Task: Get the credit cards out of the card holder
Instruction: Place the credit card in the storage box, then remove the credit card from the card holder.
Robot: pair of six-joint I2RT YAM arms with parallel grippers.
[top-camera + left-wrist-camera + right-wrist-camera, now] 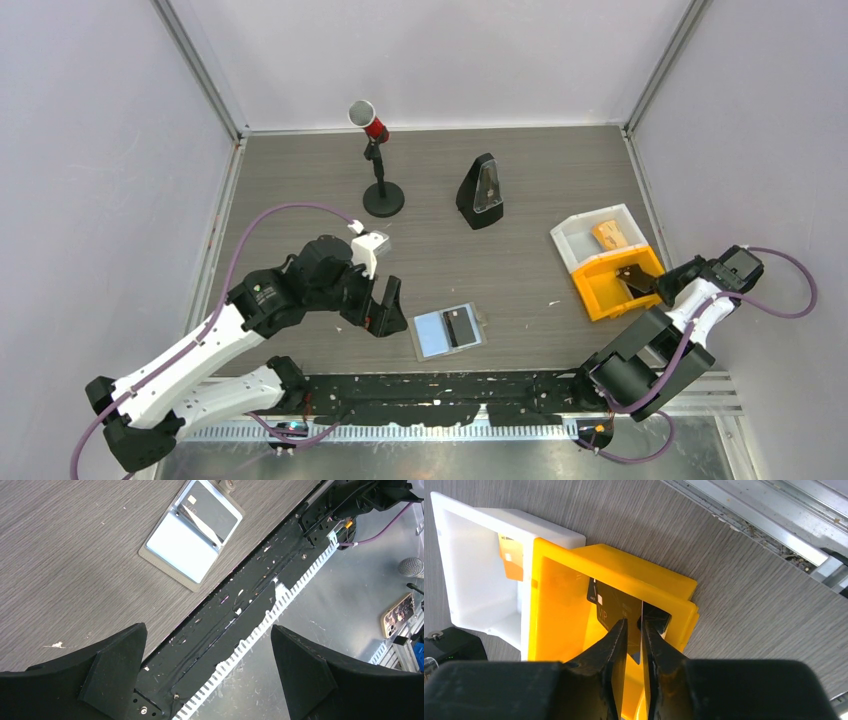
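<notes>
The card holder point(449, 331) lies flat near the table's front edge. Its left panel is light blue, and a black card point(461, 326) sits in its right panel. It also shows in the left wrist view point(180, 545), with the dark card point(212, 510) in it. My left gripper point(388, 308) point(208, 626) is open and empty, just left of the holder. My right gripper point(662, 288) point(635, 622) hangs over the orange bin point(559, 605). Its jaws stand a narrow gap apart around a second black card point(611, 607) that leans in the bin. An orange-tan card point(608, 233) point(510, 557) lies in the white bin.
The orange-and-white tray box point(585, 250) stands at the right. A black metronome point(481, 193) and a red-headed microphone on a round stand point(378, 170) stand at the back. A black perforated strip point(450, 390) runs along the front edge.
</notes>
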